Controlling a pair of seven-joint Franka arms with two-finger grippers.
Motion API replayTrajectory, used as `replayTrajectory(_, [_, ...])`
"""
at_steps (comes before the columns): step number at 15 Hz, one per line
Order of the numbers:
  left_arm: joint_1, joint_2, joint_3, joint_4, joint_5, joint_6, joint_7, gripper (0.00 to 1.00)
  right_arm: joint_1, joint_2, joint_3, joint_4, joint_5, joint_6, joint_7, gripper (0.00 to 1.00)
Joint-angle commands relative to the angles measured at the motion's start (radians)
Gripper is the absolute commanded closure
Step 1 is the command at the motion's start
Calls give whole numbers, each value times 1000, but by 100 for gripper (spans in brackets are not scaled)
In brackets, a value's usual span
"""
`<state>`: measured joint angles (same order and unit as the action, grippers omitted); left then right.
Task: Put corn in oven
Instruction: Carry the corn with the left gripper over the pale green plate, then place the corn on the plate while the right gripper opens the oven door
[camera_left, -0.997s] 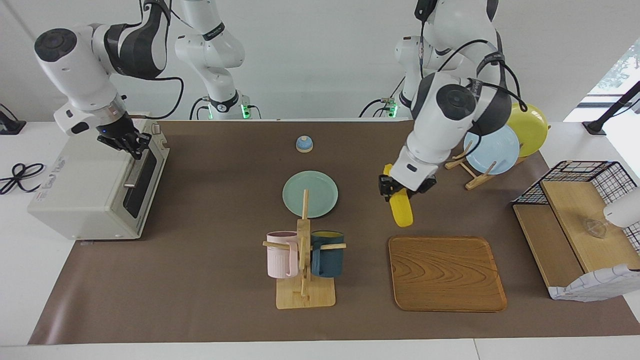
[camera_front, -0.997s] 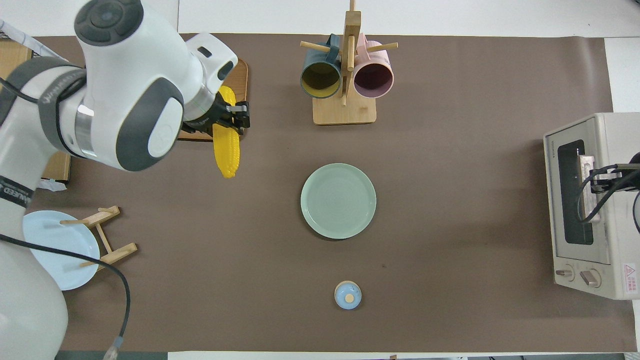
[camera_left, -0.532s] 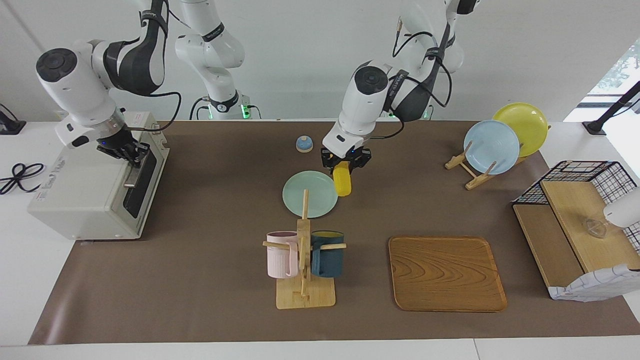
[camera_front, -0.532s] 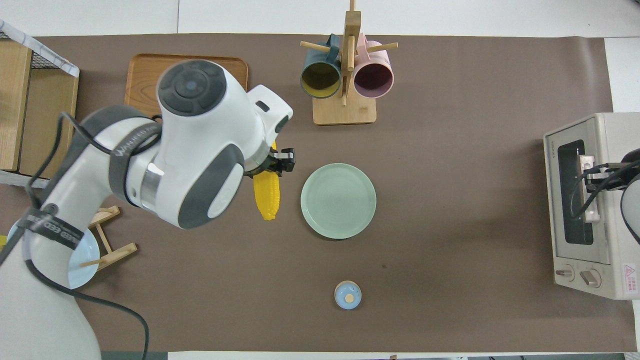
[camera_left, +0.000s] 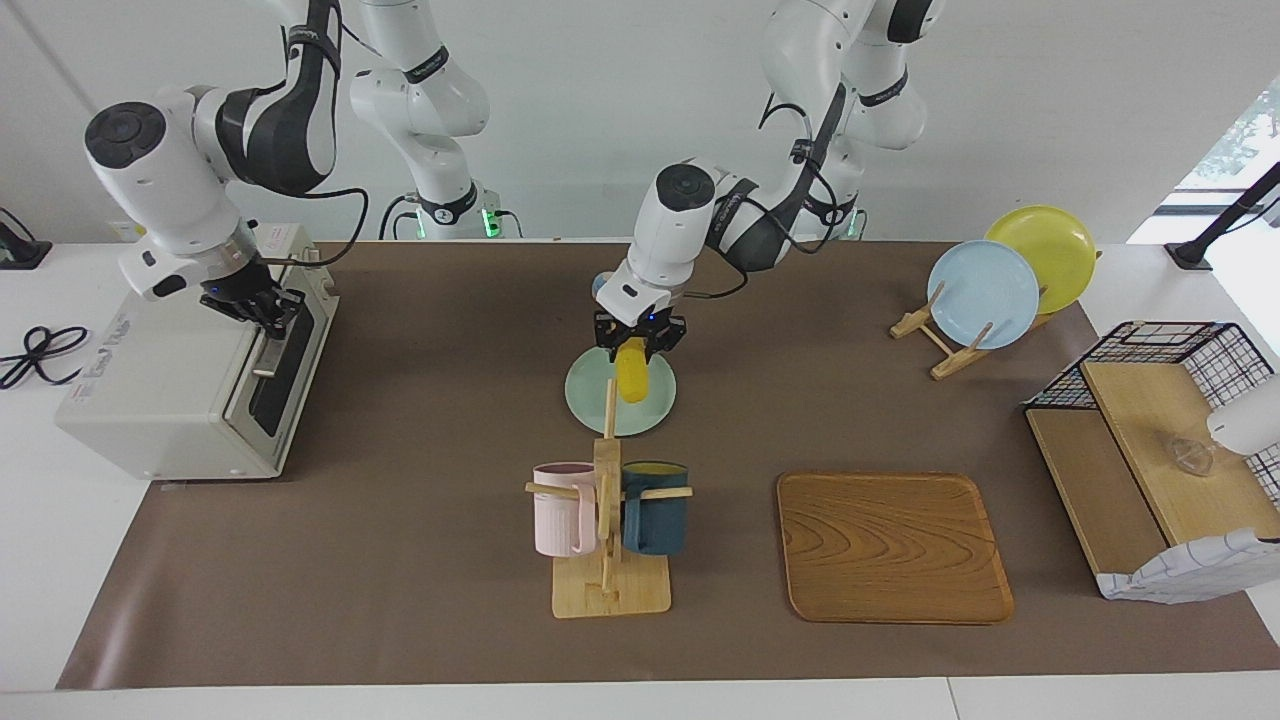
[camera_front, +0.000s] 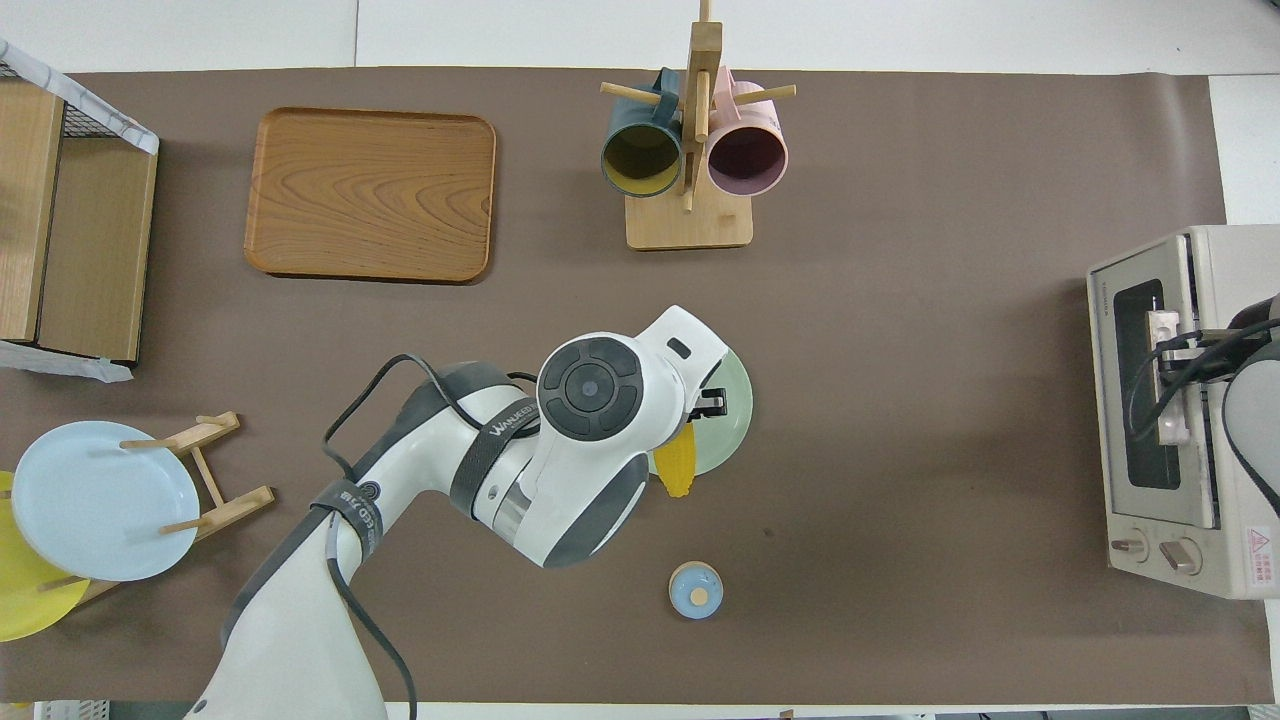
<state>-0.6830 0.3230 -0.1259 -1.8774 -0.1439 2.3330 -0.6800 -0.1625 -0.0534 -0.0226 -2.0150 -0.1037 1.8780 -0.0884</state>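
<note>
My left gripper (camera_left: 638, 343) hangs over the green plate (camera_left: 598, 402) with the yellow corn (camera_left: 631, 378) clamped between its fingers. The cob points down. From overhead, the arm covers most of the cob, and only its tapered end (camera_front: 677, 472) shows at the plate's rim (camera_front: 733, 432). The off-white oven (camera_left: 160, 390) stands at the right arm's end of the table. My right gripper (camera_left: 262, 303) is shut on the metal bar handle (camera_front: 1163, 400) at the top of its dark glass door.
A wooden mug rack (camera_left: 608, 520) with a pink and a dark blue mug stands farther from the robots than the green plate. A wooden tray (camera_left: 893, 547) lies beside it. A small blue knob (camera_front: 695, 590) sits near the robots. A plate rack (camera_left: 982, 292) and a wire shelf (camera_left: 1150, 440) stand at the left arm's end.
My left arm has carried the corn from beside the wooden tray toward the oven's end of the table, to over the green plate. My right gripper has stayed on the handle, which edged slightly outward.
</note>
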Motion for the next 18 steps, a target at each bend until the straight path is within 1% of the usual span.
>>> replayTrajectory(1, [-20, 41, 22, 37, -16, 29, -6, 100, 27, 52, 3, -44, -2, 99, 31, 100])
replayTrajectory(3, [-21, 51, 22, 34, -13, 38, -6, 100, 58, 70, 6, -45, 5, 115, 93, 100])
replayTrajectory(6, [-20, 54, 22, 27, -13, 51, 5, 100, 75, 96, 7, -69, 16, 176, 102, 100])
replayTrajectory(7, [-18, 54, 22, 29, -11, 49, 5, 77, 75, 102, 9, -94, 16, 219, 101, 100])
replayTrajectory(8, [-18, 54, 22, 27, -11, 48, 5, 44, 75, 106, 9, -119, 16, 252, 99, 100])
replayTrajectory(9, [-18, 53, 23, 27, -11, 42, 4, 0, 75, 106, 10, -146, 16, 289, 101, 100])
replayTrajectory(10, [-18, 53, 23, 27, -11, 37, 4, 0, 78, 103, 13, -171, 16, 318, 102, 100])
replayTrajectory(12, [-9, 39, 23, 29, -11, 25, 7, 0, 101, 112, 12, -183, 16, 349, 102, 100])
replayTrajectory(14, [-3, 12, 28, 32, -11, -15, 8, 0, 106, 142, 12, -185, 18, 383, 102, 100])
replayTrajectory(17, [62, -47, 28, 37, -11, -96, 39, 0, 106, 210, 12, -188, 16, 443, 101, 100])
replayTrajectory(18, [101, -76, 28, 41, -11, -141, 59, 0, 107, 214, 13, -188, 16, 450, 104, 100])
